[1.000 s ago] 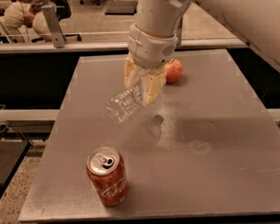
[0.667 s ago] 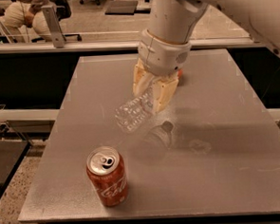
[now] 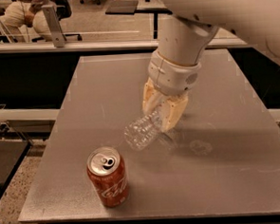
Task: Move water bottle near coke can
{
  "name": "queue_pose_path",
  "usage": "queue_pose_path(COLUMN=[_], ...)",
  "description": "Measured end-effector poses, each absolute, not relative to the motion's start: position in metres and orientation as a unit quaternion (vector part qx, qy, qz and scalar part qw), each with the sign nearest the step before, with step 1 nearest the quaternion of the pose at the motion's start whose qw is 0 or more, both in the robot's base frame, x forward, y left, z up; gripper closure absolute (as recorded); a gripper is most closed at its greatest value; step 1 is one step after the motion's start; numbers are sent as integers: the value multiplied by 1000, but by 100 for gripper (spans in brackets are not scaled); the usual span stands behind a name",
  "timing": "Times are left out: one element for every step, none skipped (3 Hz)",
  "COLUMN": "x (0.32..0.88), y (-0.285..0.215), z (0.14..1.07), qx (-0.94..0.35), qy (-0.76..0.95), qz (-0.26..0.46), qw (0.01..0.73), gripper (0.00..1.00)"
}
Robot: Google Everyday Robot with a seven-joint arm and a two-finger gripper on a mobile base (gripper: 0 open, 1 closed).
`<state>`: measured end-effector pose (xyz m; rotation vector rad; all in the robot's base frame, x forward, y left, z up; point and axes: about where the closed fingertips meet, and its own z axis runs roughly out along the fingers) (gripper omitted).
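The coke can (image 3: pixel 107 176) stands upright near the front left of the grey table (image 3: pixel 239 174), red with white script and a silver top. My gripper (image 3: pixel 161 113) hangs over the table's middle, shut on the neck end of the water bottle (image 3: pixel 142 131). The clear ribbed bottle is tilted, its base pointing down and left toward the can, held just above the table. Its cap and label are hidden between my fingers. The bottle's base is a short way up and right of the can, apart from it.
The arm covers the far middle of the table. Behind the table runs a rail (image 3: pixel 69 44), with a seated person (image 3: pixel 24 14) and office chairs beyond. The table's front edge is just below the can.
My gripper has carried the bottle forward and down toward the can. The red apple seen behind the arm earlier is now hidden. The can has not moved.
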<state>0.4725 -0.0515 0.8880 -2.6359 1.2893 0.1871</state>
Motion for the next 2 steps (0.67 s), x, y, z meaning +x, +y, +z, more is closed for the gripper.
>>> queue_pose_path(x=[466, 456], y=[-54, -53], z=[879, 873], qx=[-887, -884], qy=[446, 450], qz=[68, 70], qw=[100, 102], gripper=[100, 85])
